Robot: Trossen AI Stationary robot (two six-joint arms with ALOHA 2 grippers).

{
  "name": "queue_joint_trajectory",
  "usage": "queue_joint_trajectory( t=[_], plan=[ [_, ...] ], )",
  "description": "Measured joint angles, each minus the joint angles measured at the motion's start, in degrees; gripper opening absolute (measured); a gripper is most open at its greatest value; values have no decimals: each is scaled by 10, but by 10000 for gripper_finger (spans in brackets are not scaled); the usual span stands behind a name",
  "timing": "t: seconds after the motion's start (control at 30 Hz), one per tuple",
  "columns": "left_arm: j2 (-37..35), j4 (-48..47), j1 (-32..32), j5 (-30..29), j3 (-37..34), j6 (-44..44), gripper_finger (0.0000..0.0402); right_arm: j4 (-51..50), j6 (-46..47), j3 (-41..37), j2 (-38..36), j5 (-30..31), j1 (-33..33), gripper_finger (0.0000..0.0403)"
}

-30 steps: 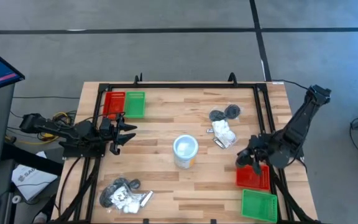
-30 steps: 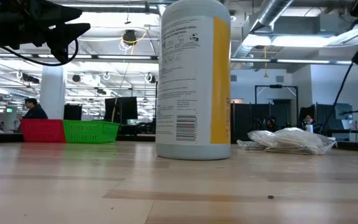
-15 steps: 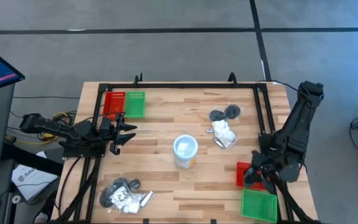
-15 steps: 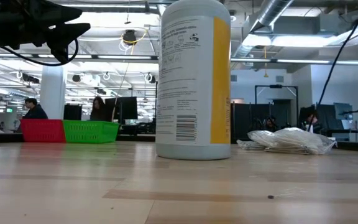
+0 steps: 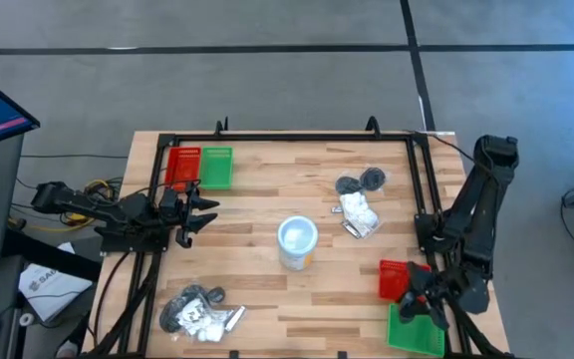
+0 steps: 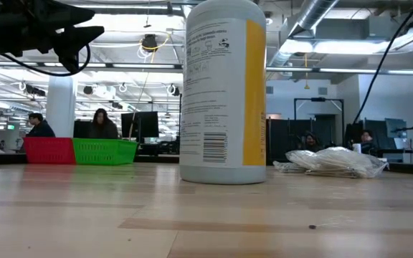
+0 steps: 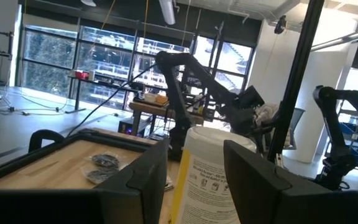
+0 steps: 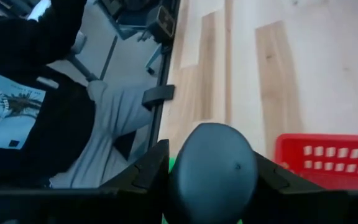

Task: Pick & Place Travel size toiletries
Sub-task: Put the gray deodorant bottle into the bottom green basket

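The right claw [image 8: 210, 171] grips a dark round piece [image 8: 211, 167] between its fingers, hanging over the seam between the red tray [image 5: 395, 279] and green tray [image 5: 414, 331] at the table's [image 5: 267, 199] right front corner. The left claw [image 5: 205, 213] waits with its fingers apart at the left edge. Other toiletries lie in two heaps [image 5: 359, 204] [image 5: 199, 311] either side of the white cup [image 5: 297, 239]

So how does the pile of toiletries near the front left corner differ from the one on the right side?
The front-left pile lies near the table's edge, away from any tray; the right pile lies farther in, above the red tray. The right pile's dark discs lie apart from its sachets; the left pile's are bunched together. Both mix dark discs with white sachets.
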Motion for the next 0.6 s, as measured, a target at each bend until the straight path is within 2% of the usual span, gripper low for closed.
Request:
queue_joint_trajectory(
  t=[0.33, 0.6],
  plan=[
    [0, 0, 0, 0, 0, -5, 150, 53, 14, 0, 77, 20, 26, 131],
    [0, 0, 0, 0, 0, -5, 150, 61, 15, 0, 88, 29, 26, 136]
  ],
)
